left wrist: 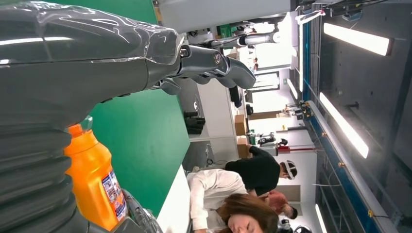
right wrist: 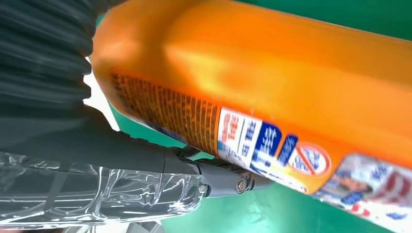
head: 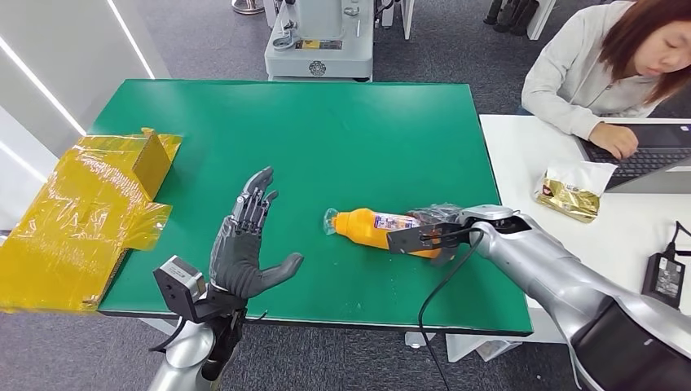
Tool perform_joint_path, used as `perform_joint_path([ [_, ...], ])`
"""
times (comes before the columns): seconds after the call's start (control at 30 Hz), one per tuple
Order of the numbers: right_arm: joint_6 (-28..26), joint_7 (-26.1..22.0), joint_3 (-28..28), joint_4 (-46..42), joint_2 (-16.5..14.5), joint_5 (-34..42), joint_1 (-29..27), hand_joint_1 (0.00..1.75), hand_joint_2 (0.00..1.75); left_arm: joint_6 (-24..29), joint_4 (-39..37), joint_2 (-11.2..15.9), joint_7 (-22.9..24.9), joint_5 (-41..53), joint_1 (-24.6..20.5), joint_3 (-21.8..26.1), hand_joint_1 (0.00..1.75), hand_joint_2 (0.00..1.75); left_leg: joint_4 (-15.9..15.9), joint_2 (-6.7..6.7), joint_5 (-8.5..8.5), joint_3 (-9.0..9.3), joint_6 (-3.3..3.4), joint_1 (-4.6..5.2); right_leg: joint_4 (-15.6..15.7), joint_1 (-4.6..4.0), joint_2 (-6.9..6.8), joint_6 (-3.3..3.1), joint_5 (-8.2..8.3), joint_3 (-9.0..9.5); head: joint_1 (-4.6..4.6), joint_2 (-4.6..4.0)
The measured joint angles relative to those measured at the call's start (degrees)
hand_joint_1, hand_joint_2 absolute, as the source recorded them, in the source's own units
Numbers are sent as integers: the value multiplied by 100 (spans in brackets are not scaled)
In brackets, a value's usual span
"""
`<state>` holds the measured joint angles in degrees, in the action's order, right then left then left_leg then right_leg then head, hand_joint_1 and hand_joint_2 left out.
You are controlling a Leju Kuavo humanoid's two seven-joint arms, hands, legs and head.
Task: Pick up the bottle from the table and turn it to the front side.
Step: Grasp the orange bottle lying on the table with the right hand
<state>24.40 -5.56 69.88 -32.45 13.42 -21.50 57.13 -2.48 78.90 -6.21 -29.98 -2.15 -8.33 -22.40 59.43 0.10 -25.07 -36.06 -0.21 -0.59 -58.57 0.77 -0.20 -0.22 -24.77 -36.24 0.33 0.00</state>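
From the head view: orange bottle (head: 376, 229) on its side against the green of the worktop (head: 326, 138), cap toward nine o'clock, base toward three o'clock under the right hand (head: 436, 232). Right hand reaching in from four o'clock, open at the bottle's base end, not yet closed on it; whether the bottle is lifted clear or resting on the worktop cannot be told. Left hand (head: 248, 248) at eight o'clock of the bottle, apart from it, palm facing forward, fingers (head: 254, 199) spread, holding nothing. Yellow wrapped box (head: 90, 212) at the worktop's nine o'clock edge; a person at a laptop (head: 652, 151) on the white desk at two o'clock. From the left wrist view: bottle's neck and label beyond the open hand, not touched. From the right wrist view: bottle close against the hand, label with small print facing the camera, a dark finger (right wrist: 145, 155) beneath it, not yet gripped. Judged step: hand moving into place about the bottle, grasp not yet made. Next move calls for closing the grasp and a clean lift if the bottle is not already clear, then a roll about the long axis until the front label faces forward, grip kept firm against slipping.
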Motion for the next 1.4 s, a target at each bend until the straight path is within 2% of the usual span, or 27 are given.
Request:
perform_joint_path([
  [0.1, -143, 1, 36, -35, 59, -25, -80, 113, 175, 21, 1, 0, -3, 18, 13, 2, 0, 175, 0, 1, 0, 0, 0, 0, 0, 0, 0, 0, 0, 0, -1, 0],
  [0.13, -172, 1, 46, -42, 71, -38, -96, 141, 175, 32, 1, 0, -4, 23, 16, 3, 0, 175, 0, 1, 0, 0, 0, 0, 0, 0, 1, 0, 0, 0, -1, 0],
  [0.2, -243, -2, 57, -51, 85, -41, -112, 150, 175, 52, 1, 0, -10, 46, 25, 3, 0, 175, 0, 3, -1, 1, 0, 0, 0, 0, 2, 0, 0, 0, -1, 0],
  [0.3, -400, -37, 62, -52, 104, 25, -138, 156, 175, 72, 8, 0, -20, 94, 83, 9, 0, 175, 0, 4, -1, 2, 1, 0, 0, 0, 2, 0, 0, 1, -1, 0],
  [0.6, -1059, -185, -139, -150, 246, 206, -485, 159, 175, 66, 85, -2, -38, 187, 309, 109, 0, 175, 0, 2, -1, 7, 1, -1, 2, -1, 1, 0, 0, 8, 0, 0],
  [0.7, -1214, -244, -302, -240, 273, 317, -630, 169, 175, 66, 91, -2, -40, 189, 310, 121, 0, 175, 0, 4, -1, 9, 2, -1, 2, 0, 2, 0, 0, 9, 0, 0],
  [0.83, -1334, -464, -605, -446, 311, 847, -888, 175, 175, 137, 143, 3, -40, 298, 309, 140, 0, 175, 0, 2, -1, 12, 2, -1, 2, -1, 0, 0, 0, 12, -1, 0],
  [0.97, -1578, -888, -1281, -1022, 363, 1732, -1578, 175, 175, 556, 218, 26, -17, 730, 278, 148, 0, 175, -1, -5, -2, 8, 2, -2, 1, -2, -6, -1, -1, 11, -1, 0],
  [1.13, -2059, -1305, -2037, -1935, 287, 2122, -2549, 175, 175, 1267, 228, 88, -3, 1293, 193, 155, 0, 175, -4, -18, -9, 6, -1, -6, 1, -6, -22, -2, -17, 14, 0, 0],
  [1.27, -2348, -1611, -2652, -2672, 3, 2350, -3425, 172, 175, 1737, 221, 169, -1, 1630, 177, 196, 0, 175, -6, -27, -16, 3, -7, -6, -1, -6, -30, -4, -27, 13, -2, 0],
  [1.4, -2493, -1662, -3115, -3144, -367, 2372, -3964, 171, 175, 1662, 130, 213, 27, 1615, 86, 205, 0, 175, -7, -25, -17, 4, -8, -6, -1, -6, -28, -5, -30, 12, -1, 0],
])
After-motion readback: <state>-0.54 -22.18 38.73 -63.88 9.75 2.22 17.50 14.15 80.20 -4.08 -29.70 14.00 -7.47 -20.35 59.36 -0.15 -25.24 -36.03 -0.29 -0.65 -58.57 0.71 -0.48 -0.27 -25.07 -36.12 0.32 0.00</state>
